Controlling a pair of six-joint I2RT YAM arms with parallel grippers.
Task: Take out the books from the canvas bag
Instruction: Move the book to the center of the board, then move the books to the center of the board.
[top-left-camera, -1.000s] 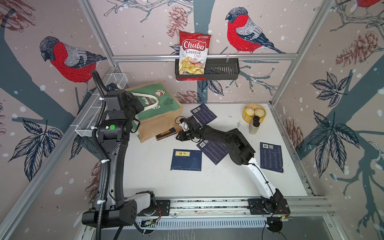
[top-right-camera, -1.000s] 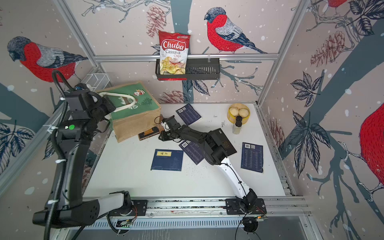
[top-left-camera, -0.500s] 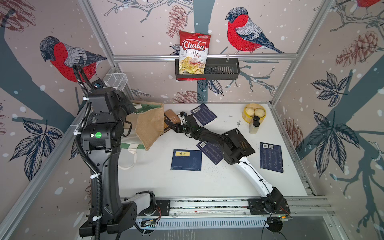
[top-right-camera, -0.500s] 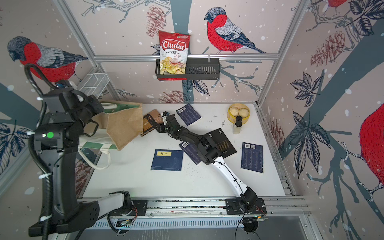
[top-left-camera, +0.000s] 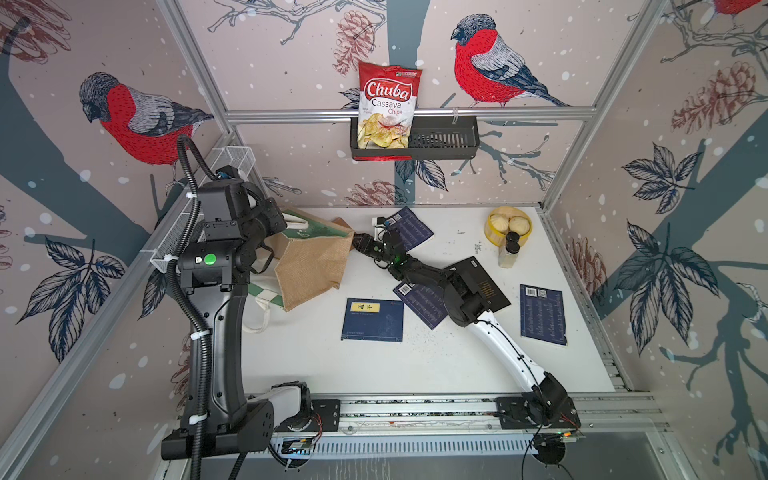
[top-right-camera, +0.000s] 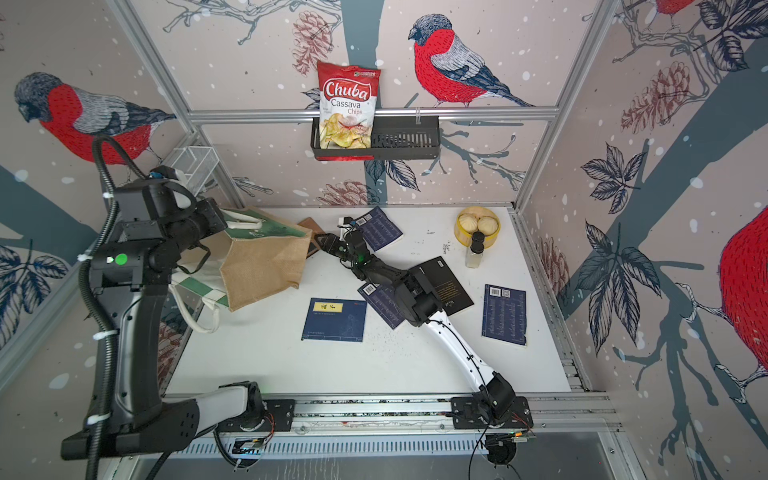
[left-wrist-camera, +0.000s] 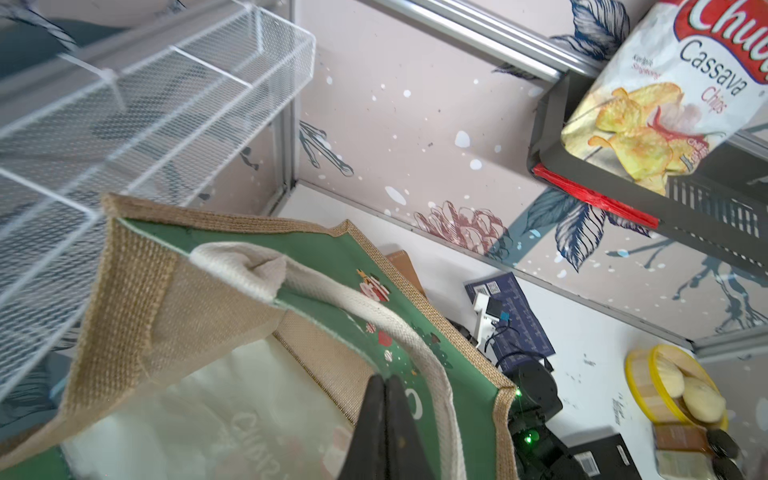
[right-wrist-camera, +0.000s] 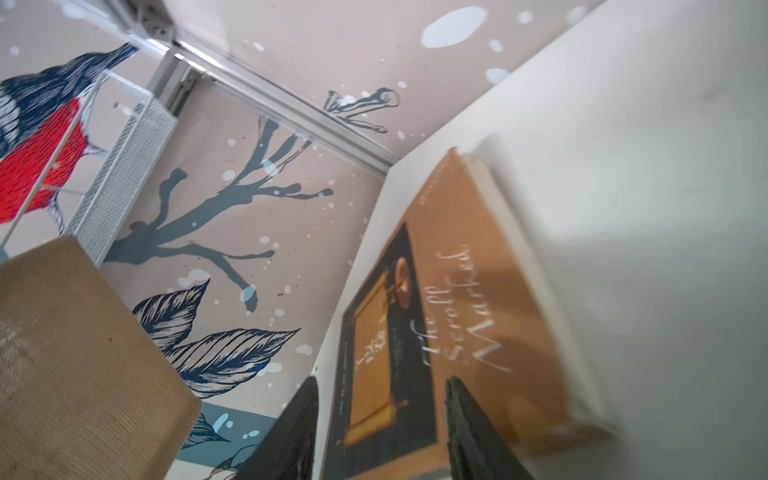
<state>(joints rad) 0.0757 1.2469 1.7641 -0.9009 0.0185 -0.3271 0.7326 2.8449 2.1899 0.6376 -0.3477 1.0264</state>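
Note:
The canvas bag (top-left-camera: 311, 262) (top-right-camera: 262, 266) hangs tilted above the table's left side, tan burlap with a green panel (left-wrist-camera: 332, 266) and white handles. My left gripper (left-wrist-camera: 384, 382) is shut on its rim. A brown book (top-left-camera: 343, 224) (right-wrist-camera: 457, 291) lies on the table behind the bag. My right gripper (top-left-camera: 357, 241) (right-wrist-camera: 380, 415) stands open just in front of it. Other books lie flat: a yellow-labelled navy one (top-left-camera: 372, 320), a navy one (top-left-camera: 419, 301) partly under the right arm, a black one (top-left-camera: 484, 286), and navy ones at the right (top-left-camera: 542, 313) and back (top-left-camera: 409, 228).
A yellow tub (top-left-camera: 508, 226) with buns and a small bottle (top-left-camera: 509, 253) stand at the back right. A red chips bag (top-left-camera: 388, 106) sits in a black rack (top-left-camera: 449, 141) on the back wall. A white wire basket (top-left-camera: 195, 216) hangs on the left wall.
My left arm lifted and tipped the bag off the table. My right gripper drew the brown book from beside the bag to the back of the table and opened.

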